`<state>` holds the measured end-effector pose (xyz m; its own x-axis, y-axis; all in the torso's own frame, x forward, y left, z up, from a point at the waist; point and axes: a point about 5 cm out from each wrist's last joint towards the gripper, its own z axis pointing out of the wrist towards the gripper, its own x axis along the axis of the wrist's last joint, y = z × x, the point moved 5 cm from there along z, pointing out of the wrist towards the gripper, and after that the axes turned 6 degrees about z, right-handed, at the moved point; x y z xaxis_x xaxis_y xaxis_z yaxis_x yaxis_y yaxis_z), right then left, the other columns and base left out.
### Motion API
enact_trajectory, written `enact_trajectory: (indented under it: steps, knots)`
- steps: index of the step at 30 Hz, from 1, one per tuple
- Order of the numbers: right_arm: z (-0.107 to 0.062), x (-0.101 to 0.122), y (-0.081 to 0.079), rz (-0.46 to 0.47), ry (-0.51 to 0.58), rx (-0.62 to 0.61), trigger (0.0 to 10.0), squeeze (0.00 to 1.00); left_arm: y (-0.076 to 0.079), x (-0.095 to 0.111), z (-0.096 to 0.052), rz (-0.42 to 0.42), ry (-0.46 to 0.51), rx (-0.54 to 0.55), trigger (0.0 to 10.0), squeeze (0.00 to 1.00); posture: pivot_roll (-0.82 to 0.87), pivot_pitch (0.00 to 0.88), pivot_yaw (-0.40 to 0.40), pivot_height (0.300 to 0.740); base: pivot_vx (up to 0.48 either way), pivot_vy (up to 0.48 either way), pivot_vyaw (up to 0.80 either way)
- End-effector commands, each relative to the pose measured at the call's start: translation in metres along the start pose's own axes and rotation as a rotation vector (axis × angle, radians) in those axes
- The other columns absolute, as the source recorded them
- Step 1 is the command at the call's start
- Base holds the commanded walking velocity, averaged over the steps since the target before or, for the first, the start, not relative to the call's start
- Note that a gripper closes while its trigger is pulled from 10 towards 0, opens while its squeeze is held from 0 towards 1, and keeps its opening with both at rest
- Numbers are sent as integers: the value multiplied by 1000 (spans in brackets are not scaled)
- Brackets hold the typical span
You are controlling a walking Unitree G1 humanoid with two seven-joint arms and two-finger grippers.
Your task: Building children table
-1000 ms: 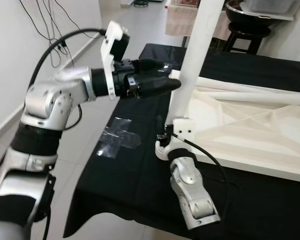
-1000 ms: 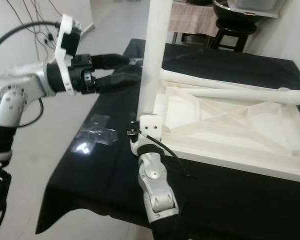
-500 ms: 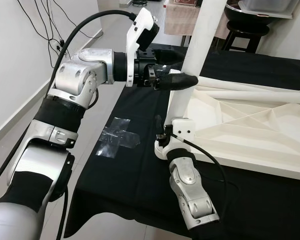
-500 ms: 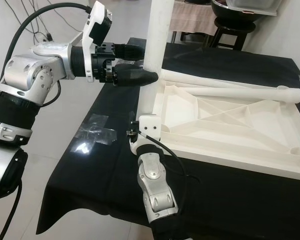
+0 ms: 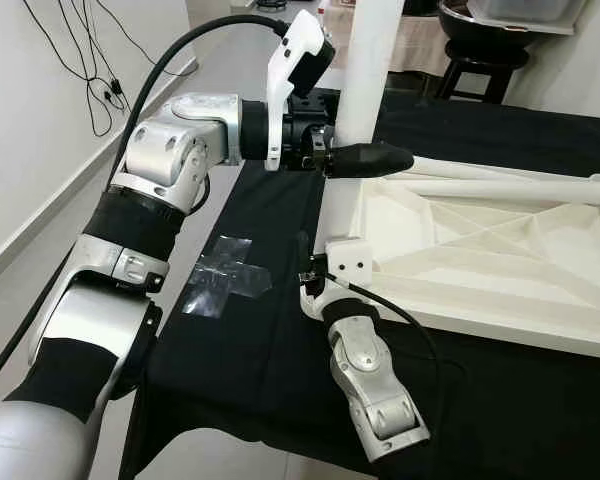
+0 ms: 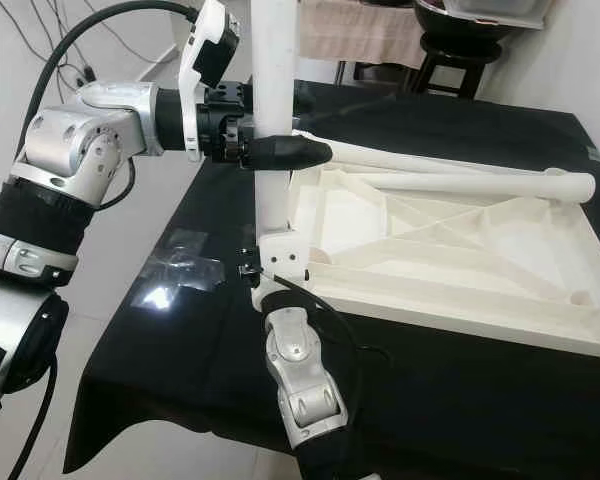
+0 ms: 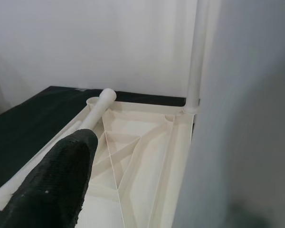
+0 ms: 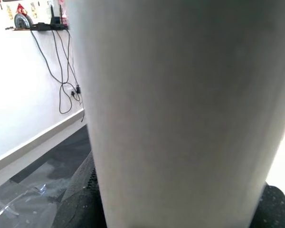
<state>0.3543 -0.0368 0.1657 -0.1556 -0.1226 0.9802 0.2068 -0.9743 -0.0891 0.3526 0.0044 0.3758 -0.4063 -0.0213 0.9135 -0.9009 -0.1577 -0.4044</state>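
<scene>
Now upright leg (image 5: 365,80) is being flanked mid-height by newly arrived left gripper (image 5: 355,160), fingers apart; base is being clamped by right gripper (image 5: 315,285); seating into tabletop (image 5: 500,260) is being steadied.

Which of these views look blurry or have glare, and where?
Right wrist view: the upright white leg sits so near it is a soft, featureless blur. Left wrist view: the same leg is a grey out-of-focus band, the left gripper's finger stays sharp. Right eye view: light glints off the clear plastic wrap.
</scene>
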Motion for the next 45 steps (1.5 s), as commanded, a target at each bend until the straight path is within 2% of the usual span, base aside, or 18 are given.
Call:
enact_trajectory:
  steps: [1, 2, 3, 5, 19, 20, 21, 22, 23, 27, 28, 30, 33, 34, 35, 36, 44, 45]
  knots:
    - [-10, -50, -53, 61, -235, 143, 10000, 0, 2, 6, 1, 0, 24, -1, 4549, 0, 7, 153, -26, 740, 0, 0, 0]
    - [-10, -51, -53, 61, -236, 142, 10000, 0, 1, 6, 0, -2, 26, 5, 4549, 0, 8, 153, -27, 740, 0, 0, 0]
    - [-10, -51, -53, 61, -237, 143, 10000, 0, -1, 7, -2, -6, 30, 18, 1020, 0, 8, 153, -27, 740, 0, 0, 0]
    - [-9, -52, -53, 61, -240, 144, 10000, 0, -3, 7, -4, -15, 35, 35, 0, 0, 10, 151, -29, 740, 0, 0, 0]
    - [-6, -51, -51, 91, -256, 147, 10000, 0, 2, 2, -12, -67, 48, 63, 0, 0, 7, 142, -32, 740, 0, 0, 0]
    - [-5, -48, -53, 105, -256, 174, 10000, 110, 2, 2, -12, -73, 52, 66, 0, 0, 6, 141, -33, 740, 0, 0, 0]
    - [-4, -45, -55, 115, -253, 205, 10000, 753, 2, 2, -13, -78, 55, 69, 0, 0, 4, 140, -33, 740, 0, 0, 0]
    - [-4, -45, -55, 115, -253, 205, 10000, 753, 2, 2, -13, -78, 55, 69, 0, 0, 4, 140, -33, 740, 0, 0, 0]
    - [-2, -34, -59, 140, -227, 268, 10000, 1000, 2, 2, -13, -82, 57, 74, 0, 0, 1, 140, -32, 740, 0, 0, 0]
    - [7, 5, -63, 233, -139, 453, 10000, 1000, 1, 2, -15, -94, 66, 91, 0, 0, -4, 139, -36, 740, 0, 0, 0]
    - [7, 5, -63, 233, -139, 453, 10000, 1000, 1, 2, -15, -94, 66, 91, 0, 0, -4, 139, -36, 740, 0, 0, 0]
    - [12, 30, -53, 211, -79, 570, 10000, 1000, 2, 1, -16, -98, 69, 95, 0, 0, -8, 134, -38, 740, 0, 0, 0]
    - [15, 38, -46, 186, -61, 611, 10000, 1000, 2, 1, -16, -99, 69, 95, 0, 0, -8, 134, -39, 740, 0, 0, 0]
    - [17, 40, -41, 156, -58, 653, 10000, 565, 3, 1, -16, -102, 69, 94, 0, 0, -8, 132, -39, 740, 0, 0, 0]
    - [17, 40, -41, 156, -58, 653, 10000, 565, 3, 1, -16, -102, 69, 94, 0, 0, -8, 132, -39, 740, 0, 0, 0]
    - [21, 43, -31, 106, -57, 709, 10000, 0, 5, 0, -15, -105, 69, 91, 0, 0, -7, 133, -40, 740, 0, 0, 0]
    - [33, 55, -13, 70, -89, 863, 10000, 0, 11, -1, -13, -108, 62, 71, 0, 0, 1, 137, -37, 740, 0, 0, 0]
    - [33, 58, -13, 71, -97, 914, 8588, 0, 11, -1, -13, -109, 62, 71, 0, 0, 3, 139, -38, 740, 0, 0, 0]
